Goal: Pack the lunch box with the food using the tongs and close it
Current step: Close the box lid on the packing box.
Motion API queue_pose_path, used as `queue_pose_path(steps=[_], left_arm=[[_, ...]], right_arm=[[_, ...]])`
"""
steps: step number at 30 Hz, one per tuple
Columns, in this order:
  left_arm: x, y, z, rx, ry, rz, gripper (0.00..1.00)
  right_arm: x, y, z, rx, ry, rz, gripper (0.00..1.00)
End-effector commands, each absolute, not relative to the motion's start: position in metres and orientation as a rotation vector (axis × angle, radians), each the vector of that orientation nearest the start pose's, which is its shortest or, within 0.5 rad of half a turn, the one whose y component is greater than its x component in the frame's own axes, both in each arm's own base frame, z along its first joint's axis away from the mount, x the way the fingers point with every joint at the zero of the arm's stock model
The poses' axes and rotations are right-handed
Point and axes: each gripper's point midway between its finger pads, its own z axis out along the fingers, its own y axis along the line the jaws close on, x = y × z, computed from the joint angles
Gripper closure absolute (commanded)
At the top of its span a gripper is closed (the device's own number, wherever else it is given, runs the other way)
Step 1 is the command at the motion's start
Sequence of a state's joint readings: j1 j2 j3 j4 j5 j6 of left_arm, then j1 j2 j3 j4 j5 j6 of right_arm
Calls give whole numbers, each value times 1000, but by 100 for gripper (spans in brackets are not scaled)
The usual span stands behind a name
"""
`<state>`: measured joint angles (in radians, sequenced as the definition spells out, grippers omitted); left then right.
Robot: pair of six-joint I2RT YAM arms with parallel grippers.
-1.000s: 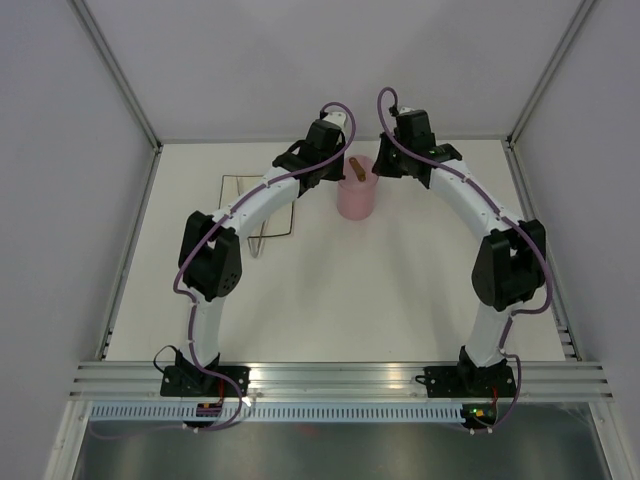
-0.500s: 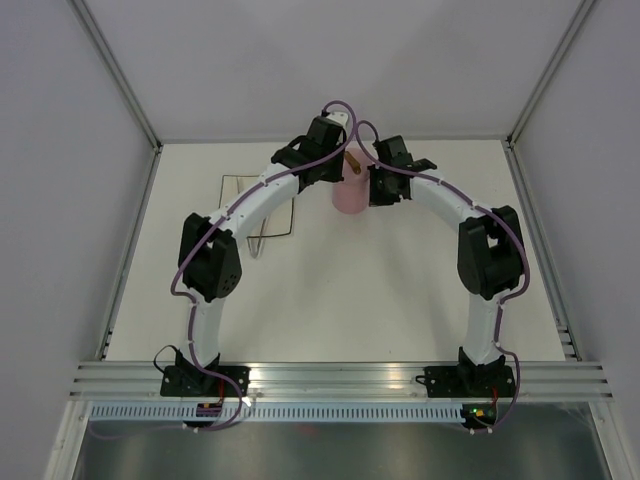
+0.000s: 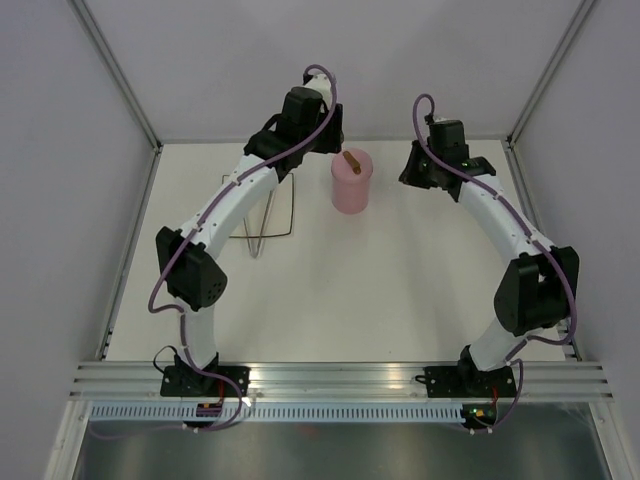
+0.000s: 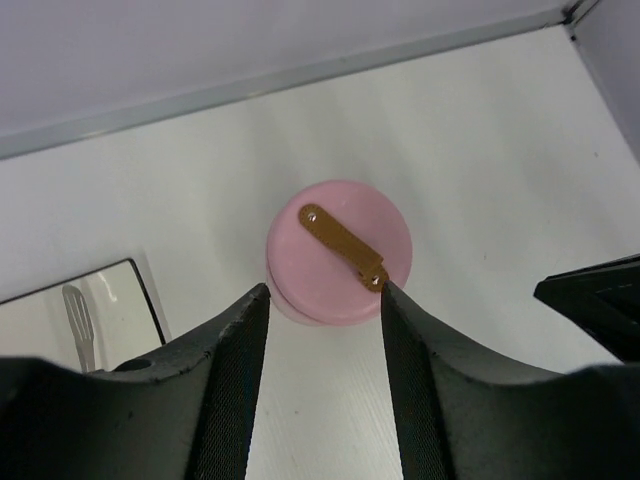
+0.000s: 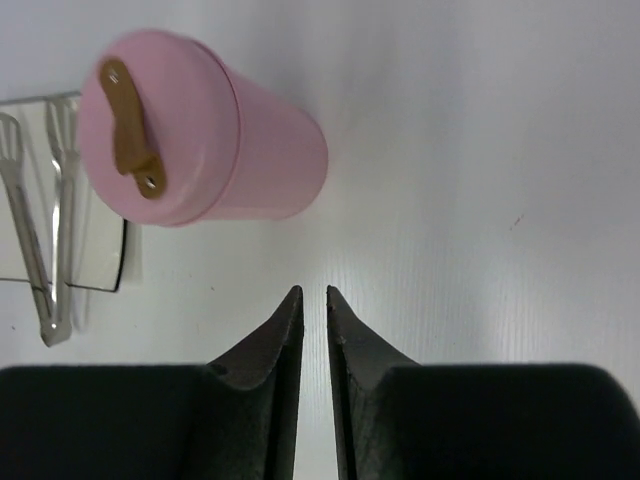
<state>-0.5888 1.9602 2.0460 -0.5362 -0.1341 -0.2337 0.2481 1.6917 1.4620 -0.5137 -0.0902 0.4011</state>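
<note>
- The lunch box [image 4: 338,252] stood upright on the worktop with its lid on. It sat below the left gripper [image 4: 323,300], framed in the gap between those jaws but clear of both.
- The left jaws stood apart and held nothing.
- From where I stood it looked light and rigid, with a smooth pink wall that could slip in a hard pinch. Being tall and narrow, I judged it likely to tip if pushed near the top.
- The flat brown handle [image 4: 343,246] across the lid looked the surest place to take hold. For the whole box, I would grip around the wall low down.
- The right gripper [image 5: 312,295] had its jaws almost together, with only a thin slit between them and nothing held. The box lay beyond its tips, off to the left and well apart.
- The left wrist view looked straight down on the lid and hid the box's height. The right wrist view showed the side wall and the seam under the lid.
- That view also showed the tongs [image 5: 30,250] lying over the edge of the plate [image 5: 95,250], further left of the right jaws.
- No food showed in any view, and I could not tell whether it was inside.
</note>
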Motion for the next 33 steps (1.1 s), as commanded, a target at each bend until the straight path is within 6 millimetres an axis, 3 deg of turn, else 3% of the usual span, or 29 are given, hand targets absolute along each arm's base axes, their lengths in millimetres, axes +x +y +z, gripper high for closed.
queue_pose_path(steps=[1,2,4,7,8,10,12,15,19,25,29,33], left_arm=[[483,-315,345,349,1866,-469,45],[488,-327,330,379,1885,-488,45],[494,-336,328,385,1878,-504,45],[501,-351,304,423,1905,-485,45],[507,-356,281,446,1936,-461,45],[509,-364,256,508,1958,-404,45],[512,-361,212,530,2044,-304,45],[502,-360,155,555,2174,-226,47],[495,-349,112,531,2280,-140,48],[483,-344,95,516,2347,-136,50],[472,-345,95,520,2372,-165,51],[450,-336,80,518,2422,-108,55]], right_arm=[[450,138,264,140,2133,481,79],[450,132,271,155,2114,471,78],[446,120,285,192,2080,448,75],[437,98,289,230,2062,398,72],[433,90,280,246,2076,376,71],[425,80,276,262,2081,348,71],[417,70,258,288,2121,317,70],[407,61,240,320,2160,302,70],[401,58,230,337,2183,306,70],[402,58,232,337,2173,317,70],[401,60,223,339,2194,329,71],[395,61,214,354,2212,339,71]])
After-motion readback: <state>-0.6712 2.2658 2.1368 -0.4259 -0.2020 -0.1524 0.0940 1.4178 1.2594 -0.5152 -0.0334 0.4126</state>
